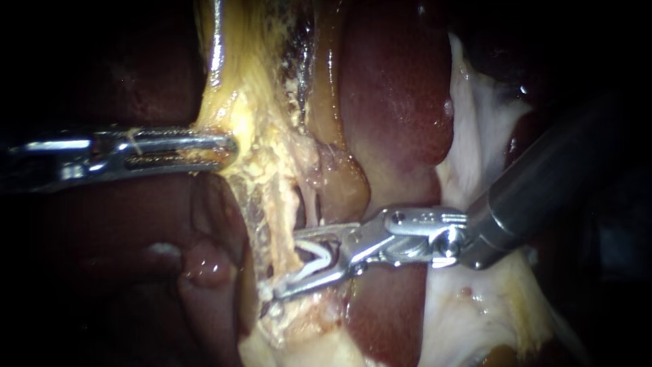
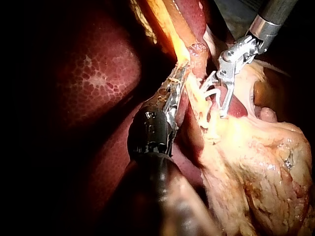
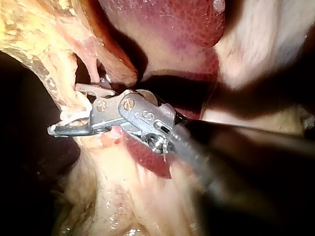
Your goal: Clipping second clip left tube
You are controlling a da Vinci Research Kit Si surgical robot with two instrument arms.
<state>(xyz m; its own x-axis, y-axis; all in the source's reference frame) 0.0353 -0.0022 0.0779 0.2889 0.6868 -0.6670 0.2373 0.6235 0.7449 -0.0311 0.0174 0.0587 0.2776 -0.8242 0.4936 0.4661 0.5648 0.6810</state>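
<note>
Two instruments of mine are at work, and each has something between its jaws. My left instrument (image 1: 229, 146), a slim steel shaft coming in level from the left, has its jaws pressed together on the ragged yellow fatty tissue (image 1: 255, 136) and holds it out sideways. My right instrument (image 1: 284, 265), a dark shaft with a bright steel hinge, has its jaws standing partly apart. Seated between them is the small white V-shaped clip (image 1: 316, 261), one leg against each jaw. The pale, stringy left tube (image 1: 275, 224) runs down out of the yellow tissue and passes into the mouth of those jaws, within the spread of the clip's legs. I cannot tell whether the clip touches it. Smooth dark red liver (image 1: 394, 102) lies behind, and a white, filmy membrane (image 1: 489, 136) lies under my right shaft. The left wrist view alone shows a honeycomb mottling on the liver (image 2: 93, 78) beside my left instrument (image 2: 179, 73). It also shows the right instrument (image 2: 215, 101) end-on, with the clip (image 2: 210, 92) still open between its jaws. The right wrist view alone shows my right instrument (image 3: 66, 110) from behind the hinge. There the clip (image 3: 74, 117) peeps out beside the lower jaw, and glossy liver (image 3: 172, 19) lies ahead.
</note>
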